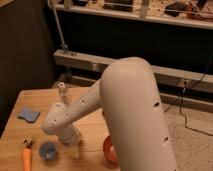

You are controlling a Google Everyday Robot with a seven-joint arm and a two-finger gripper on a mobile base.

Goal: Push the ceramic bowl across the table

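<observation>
The orange-red ceramic bowl (108, 149) sits near the front edge of the light wooden table (30, 135). My white arm hides most of it, and only its left rim shows. The arm reaches down over the middle of the table. My gripper (74, 146) hangs low over the tabletop, a little to the left of the bowl and just right of the small blue cup (48, 149). It does not touch the bowl.
An orange carrot (26, 159) lies at the front left, next to the blue cup. A blue sponge (29, 115) lies at the left. A small white bottle (62, 92) stands behind the arm. Metal shelving (140, 65) runs behind the table.
</observation>
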